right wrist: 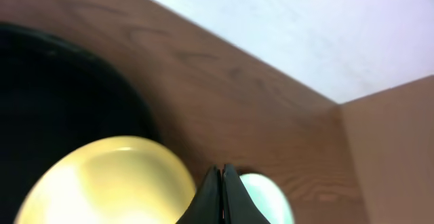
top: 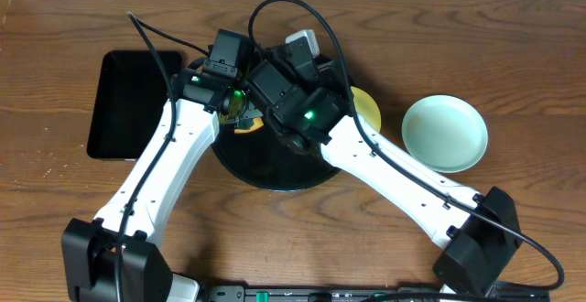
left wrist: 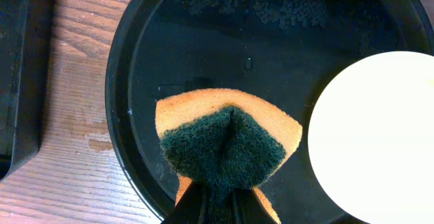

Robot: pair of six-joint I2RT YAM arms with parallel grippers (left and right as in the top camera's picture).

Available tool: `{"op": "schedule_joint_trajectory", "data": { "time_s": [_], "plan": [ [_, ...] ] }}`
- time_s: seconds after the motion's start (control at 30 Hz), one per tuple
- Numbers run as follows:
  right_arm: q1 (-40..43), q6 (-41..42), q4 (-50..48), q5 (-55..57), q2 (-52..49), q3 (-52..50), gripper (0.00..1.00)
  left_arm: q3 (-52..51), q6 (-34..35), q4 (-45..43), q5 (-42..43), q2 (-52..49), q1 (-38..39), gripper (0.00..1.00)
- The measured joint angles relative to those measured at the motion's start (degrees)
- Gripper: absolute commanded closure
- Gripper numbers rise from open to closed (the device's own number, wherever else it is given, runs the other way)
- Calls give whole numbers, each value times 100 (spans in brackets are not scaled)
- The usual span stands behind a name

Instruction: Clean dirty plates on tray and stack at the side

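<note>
1. Wood-grain table (top: 55,46) carries everything.
2. Over the tray (left wrist: 121,81), the left gripper (left wrist: 217,200) is clenched on a sponge (left wrist: 227,142), orange with a green scouring face.
3. Pinched closed, the right gripper (right wrist: 220,187) has nothing between its fingers.
4. Just right of the sponge, the yellow plate (left wrist: 373,136) overlaps the tray's edge.
5. Farther right, a mint plate (top: 445,134) rests on the table; a rectangular tray (top: 133,105) lies left.
6. From overhead, the arms hide much of the tray.
</note>
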State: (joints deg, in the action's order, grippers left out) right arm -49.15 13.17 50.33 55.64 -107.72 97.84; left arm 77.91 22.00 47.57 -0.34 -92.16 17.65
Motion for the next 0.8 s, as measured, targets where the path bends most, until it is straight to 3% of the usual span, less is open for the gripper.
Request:
{"op": "schedule_joint_trajectory", "data": {
  "time_s": [0.37, 0.8],
  "plan": [
    [879, 273, 197, -2378, 0, -2, 99, 0, 0, -2, 0, 0, 0, 93],
    [2859, 730, 1067, -4946, 0, -4, 68, -15, 0, -28, -2, 0, 0, 92]
  ]
}}
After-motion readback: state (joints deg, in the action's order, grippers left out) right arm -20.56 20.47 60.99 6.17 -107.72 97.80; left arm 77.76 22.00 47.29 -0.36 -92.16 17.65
